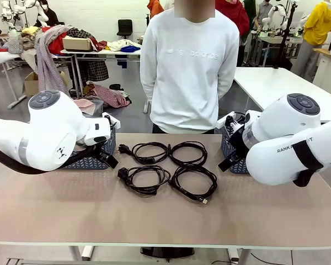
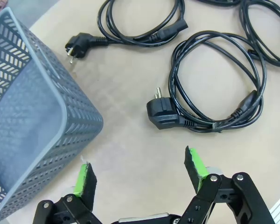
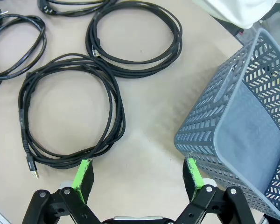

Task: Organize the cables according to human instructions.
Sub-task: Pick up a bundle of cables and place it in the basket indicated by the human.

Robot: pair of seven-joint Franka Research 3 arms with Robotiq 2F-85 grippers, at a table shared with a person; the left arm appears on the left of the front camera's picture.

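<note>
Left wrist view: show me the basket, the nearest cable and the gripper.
basket (image 2: 46, 65), left wrist view, on its mesh wall.
nearest cable (image 2: 161, 113), left wrist view, on its black plug.
left gripper (image 2: 139, 167), left wrist view, midway between its open fingertips.

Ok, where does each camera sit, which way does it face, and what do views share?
Front: fixed between the arms, facing across the table at the person; left arm and right arm show.
Left wrist: looks down past open left fingers at left basket, near-left cable.
Right wrist: looks down past open right fingers at right basket, near-right cable.
Shared: front also shows both baskets and cables.
</note>
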